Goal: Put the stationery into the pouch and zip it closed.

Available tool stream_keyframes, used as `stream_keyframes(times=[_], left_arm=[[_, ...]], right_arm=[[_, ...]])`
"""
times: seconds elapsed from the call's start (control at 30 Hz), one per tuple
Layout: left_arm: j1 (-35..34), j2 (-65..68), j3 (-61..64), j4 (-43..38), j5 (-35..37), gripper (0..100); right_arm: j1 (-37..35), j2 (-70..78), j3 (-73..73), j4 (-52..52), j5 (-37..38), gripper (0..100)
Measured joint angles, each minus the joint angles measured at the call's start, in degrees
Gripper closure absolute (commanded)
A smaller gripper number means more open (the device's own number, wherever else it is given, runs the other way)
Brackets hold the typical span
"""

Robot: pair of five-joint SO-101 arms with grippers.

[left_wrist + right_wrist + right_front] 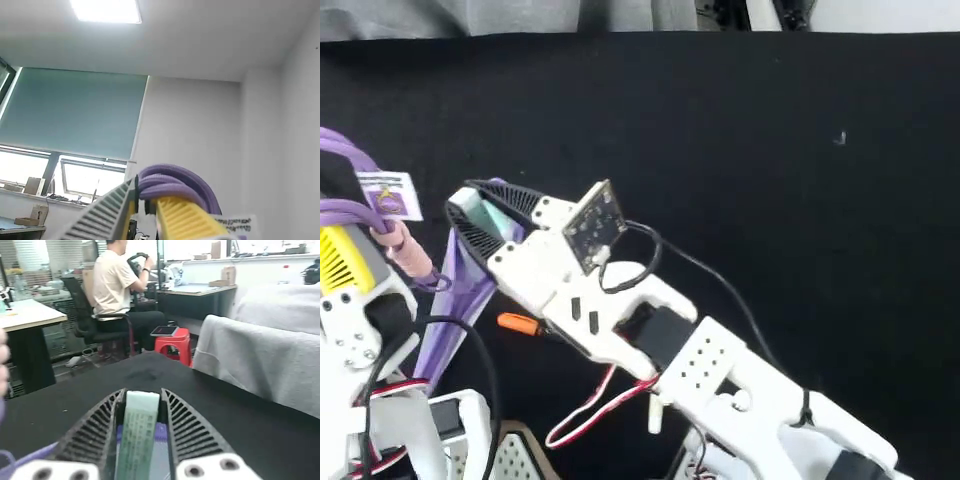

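Pouch (460,290), purple, sits at the left of the black table (770,150). Its looped strap (172,180) is pinched in your left gripper (145,194), between the grey finger and the yellow one. Your right gripper (463,200) is clamped on a pale green stationery block (137,427), held flat between the black ribbed fingers, with the pouch's purple fabric just beneath. An orange item (518,323) lies beside the pouch, under your right arm.

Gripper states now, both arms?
Left gripper: shut on the purple pouch.
Right gripper: shut on a pale green stationery block.
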State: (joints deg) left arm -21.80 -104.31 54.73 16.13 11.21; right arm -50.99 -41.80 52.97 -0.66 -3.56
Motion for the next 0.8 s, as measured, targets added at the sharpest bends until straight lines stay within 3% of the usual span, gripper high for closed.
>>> stream_keyframes(times=[0.8], left_arm=[[-1.1,0.0,5.3,0.0,2.6,97]], right_arm=[[-0.5,-20.1,12.1,-5.0,-5.5,98.8]])
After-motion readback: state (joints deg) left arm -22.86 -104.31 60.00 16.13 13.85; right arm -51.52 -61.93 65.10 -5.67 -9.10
